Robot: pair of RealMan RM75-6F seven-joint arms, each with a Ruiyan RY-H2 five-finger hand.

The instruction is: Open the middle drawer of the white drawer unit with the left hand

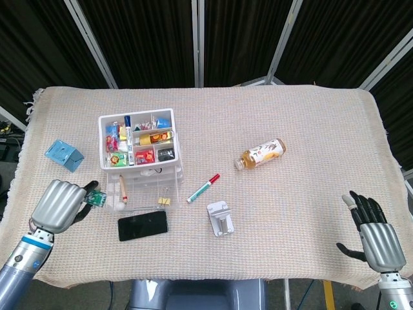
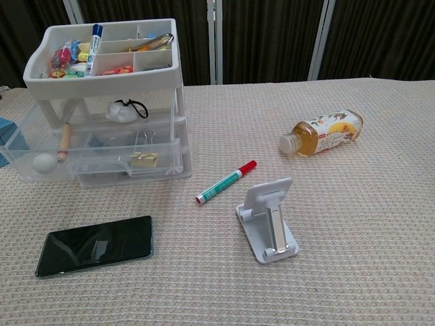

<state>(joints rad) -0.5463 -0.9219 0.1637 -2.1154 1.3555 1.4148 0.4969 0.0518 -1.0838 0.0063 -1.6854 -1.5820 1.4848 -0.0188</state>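
The white drawer unit (image 1: 143, 155) stands on the cloth-covered table (image 1: 290, 129), and everything else is placed from it. Its top tray holds small colourful items and a blue-capped marker (image 2: 94, 39). The middle drawer (image 2: 41, 146), clear plastic, is pulled well out toward the robot and to the unit's left in the chest view; inside it lie a wooden stick, a white ball (image 2: 45, 161) and, further back, a white thing with a black cord (image 2: 124, 109). The same drawer also holds a binder clip (image 2: 143, 155). The left hand (image 1: 59, 205) is off to the unit's near-left, apart from the drawer, with its fingers curled in and a small green item (image 1: 97, 199) pinched at the fingertips; it appears only in the head view. Directly in front of the unit lies a black phone (image 2: 95, 245), face up and flat on the cloth. To the unit's right, just past the drawers, a red-capped green marker (image 2: 225, 182) lies at a slant, and beyond it, nearer the robot, a white phone stand (image 2: 268, 219) stands. Further right of the unit a bottle (image 2: 322, 133) with an amber drink lies on its side. A small blue box (image 1: 64, 155) sits to the unit's left. The right hand (image 1: 373, 234) hovers at the table's near edge, far right of the unit, fingers spread and holding nothing.
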